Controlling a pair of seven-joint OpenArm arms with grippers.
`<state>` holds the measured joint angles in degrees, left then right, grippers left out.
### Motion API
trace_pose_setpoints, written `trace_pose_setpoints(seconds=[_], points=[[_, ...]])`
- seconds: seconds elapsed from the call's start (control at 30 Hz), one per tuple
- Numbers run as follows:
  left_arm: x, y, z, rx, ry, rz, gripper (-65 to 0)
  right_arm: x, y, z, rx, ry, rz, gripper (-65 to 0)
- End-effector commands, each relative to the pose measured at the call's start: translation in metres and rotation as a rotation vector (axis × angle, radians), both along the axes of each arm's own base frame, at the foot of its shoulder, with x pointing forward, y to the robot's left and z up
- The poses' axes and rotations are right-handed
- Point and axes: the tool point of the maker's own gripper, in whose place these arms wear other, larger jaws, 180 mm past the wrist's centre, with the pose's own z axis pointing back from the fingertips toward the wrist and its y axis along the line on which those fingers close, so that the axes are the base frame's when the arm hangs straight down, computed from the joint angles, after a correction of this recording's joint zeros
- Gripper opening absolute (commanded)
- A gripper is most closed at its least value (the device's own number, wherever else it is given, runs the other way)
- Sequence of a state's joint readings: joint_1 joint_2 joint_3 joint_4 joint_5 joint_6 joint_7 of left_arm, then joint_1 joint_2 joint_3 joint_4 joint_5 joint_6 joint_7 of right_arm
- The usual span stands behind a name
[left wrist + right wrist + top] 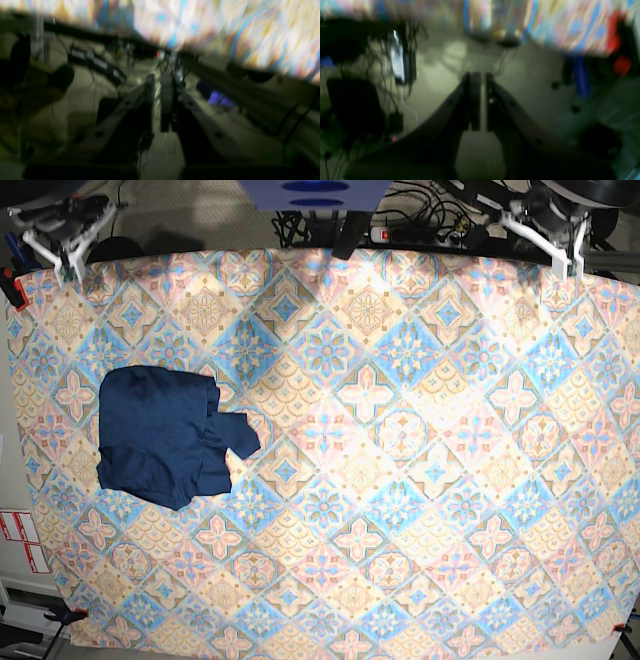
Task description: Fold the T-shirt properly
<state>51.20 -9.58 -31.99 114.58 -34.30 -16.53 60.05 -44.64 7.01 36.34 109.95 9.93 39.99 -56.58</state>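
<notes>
a: where's the t-shirt (pixel 170 436)?

b: lying on the patterned tablecloth (pixel 420 480), toward the side of the base view where the right arm sits. it's a compact dark navy bundle, roughly squared off, with one flap or sleeve end sticking out toward the middle of the table. nothing is touching it.

a: and the grippers?

b: both are well apart from it, up at the far corners of the table. the right gripper (pixel 66 268) hangs at the far edge on the shirt's side, the left gripper (pixel 573 258) at the opposite far corner.

a: jaws?

b: in the right wrist view the right gripper's fingers (pixel 475 100) stand nearly together with only a thin slit between them, nothing in it. the left wrist view is badly blurred, but the left gripper's fingers (pixel 150 100) also look drawn close, holding nothing.

a: anything else?

b: cables and a power strip (pixel 420 228) lie beyond the far table edge, and red clamps (pixel 10 282) grip the cloth's edge.
</notes>
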Motion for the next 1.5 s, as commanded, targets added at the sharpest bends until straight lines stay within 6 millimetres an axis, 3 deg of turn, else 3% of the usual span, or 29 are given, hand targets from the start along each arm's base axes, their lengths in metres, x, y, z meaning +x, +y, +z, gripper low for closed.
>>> trace_pose_setpoints(seconds=[0.0,0.13,0.23,0.37,0.47,0.53,0.7,0.8,1.0,1.17,1.27,1.47], points=[[-0.005,-0.003,0.002,0.005,0.011,-0.028,-65.0,-0.008,-0.003,0.002,-0.003,0.012,0.005,-62.4],[-0.033,-0.024,-0.012,-0.043,0.103,-0.074,-65.0,-0.055,0.002,-0.022,0.056,0.134,-0.067,-62.4],[-0.053,-0.027,-0.031,-0.041,0.171,-0.086,-65.0,-0.093,0.007,-0.048,0.119,0.229,-0.146,-62.4],[-0.077,-0.041,-0.065,-0.038,0.186,-0.128,-65.0,-0.142,0.039,-0.089,0.264,0.305,-0.231,-62.4],[-0.094,-0.047,-0.091,-0.033,0.201,-0.163,-65.0,-0.146,0.062,-0.117,0.354,0.284,-0.282,-62.4],[-0.104,-0.054,-0.114,-0.038,0.224,-0.184,-65.0,-0.16,0.074,-0.135,0.392,0.31,-0.31,-62.4],[-0.128,-0.055,-0.16,-0.024,0.27,-0.192,-65.0,-0.149,0.101,-0.176,0.468,0.261,-0.386,-62.4],[-0.136,-0.06,-0.181,-0.028,0.268,-0.209,-65.0,-0.147,0.116,-0.189,0.513,0.193,-0.471,-62.4],[-0.135,-0.062,-0.214,-0.015,0.263,-0.244,-65.0,-0.122,0.141,-0.206,0.581,0.086,-0.607,-62.1],[-0.122,-0.066,-0.234,-0.014,0.244,-0.289,-65.0,-0.099,0.159,-0.214,0.611,0.06,-0.58,-62.1],[-0.107,-0.069,-0.242,0.024,0.222,-0.322,-65.0,-0.096,0.144,-0.224,0.483,0.035,-0.572,-62.1],[-0.083,-0.07,-0.248,0.088,0.186,-0.427,-65.0,-0.091,0.172,-0.231,0.443,0.015,-0.601,-62.1]])
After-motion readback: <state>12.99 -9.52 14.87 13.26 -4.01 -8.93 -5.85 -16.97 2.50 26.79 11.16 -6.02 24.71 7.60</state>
